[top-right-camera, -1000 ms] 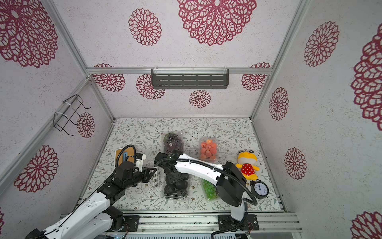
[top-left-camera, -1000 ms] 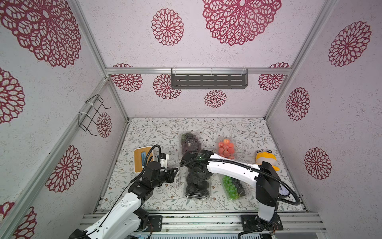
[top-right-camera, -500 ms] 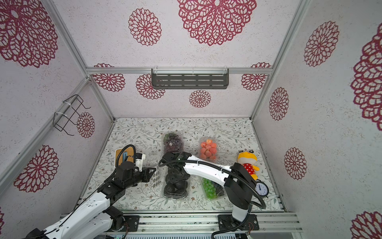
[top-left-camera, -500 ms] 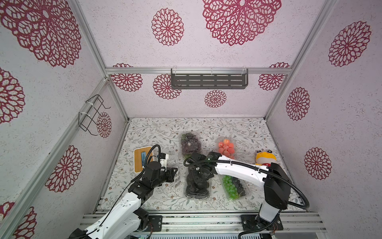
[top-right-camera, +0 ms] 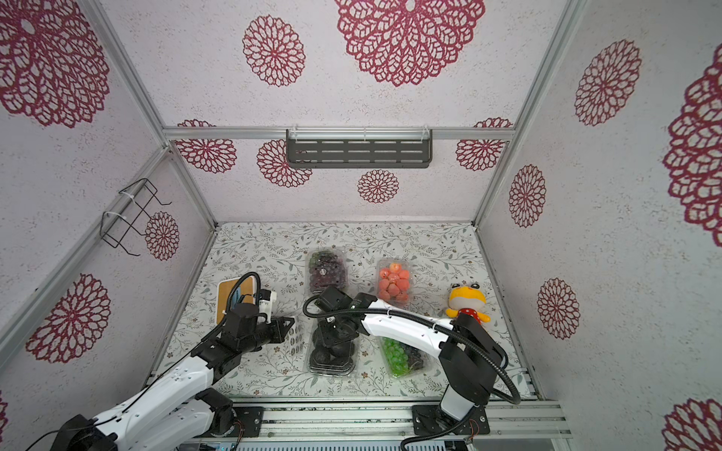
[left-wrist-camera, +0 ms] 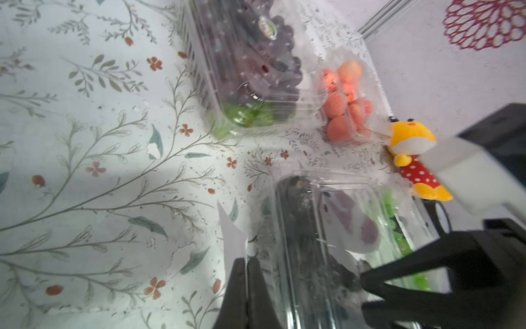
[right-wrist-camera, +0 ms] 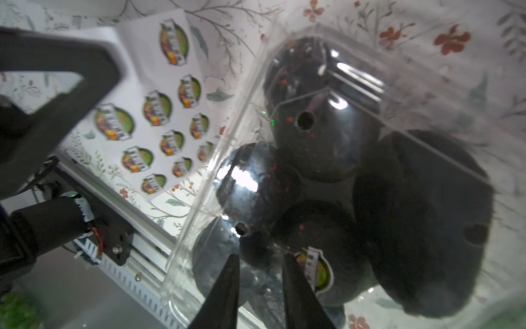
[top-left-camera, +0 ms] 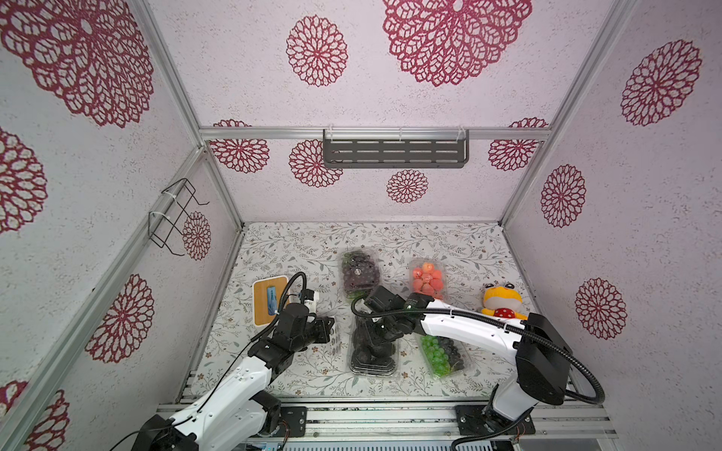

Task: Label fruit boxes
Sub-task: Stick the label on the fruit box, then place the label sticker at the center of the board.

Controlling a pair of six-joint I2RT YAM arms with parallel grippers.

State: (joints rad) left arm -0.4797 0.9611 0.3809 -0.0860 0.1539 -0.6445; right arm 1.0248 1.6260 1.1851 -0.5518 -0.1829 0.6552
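Four clear fruit boxes sit on the floral mat: purple grapes [top-left-camera: 360,273], round orange-pink fruits [top-left-camera: 427,277], black round fruits [top-left-camera: 373,351] and green-and-black grapes [top-left-camera: 443,353]. My right gripper [right-wrist-camera: 260,262] hangs just over the lid of the black-fruit box [right-wrist-camera: 327,136], open, with nothing between its fingers. A round sticker [right-wrist-camera: 316,272] lies on that lid beside one finger. My left gripper [left-wrist-camera: 246,262] is shut on the edge of the white sticker sheet [left-wrist-camera: 232,236], holding it left of the black-fruit box. In both top views the sheet [top-left-camera: 335,339] [top-right-camera: 297,336] shows by its fingers.
A white box with a wooden lid [top-left-camera: 269,300] stands behind my left arm. A yellow plush toy [top-left-camera: 501,300] sits at the right, behind my right arm. A grey shelf [top-left-camera: 394,152] hangs on the back wall and a wire rack [top-left-camera: 176,218] on the left wall.
My right gripper has opened over the black-fruit box, and its elbow has swung to the right. The left arm still holds the sheet in place.
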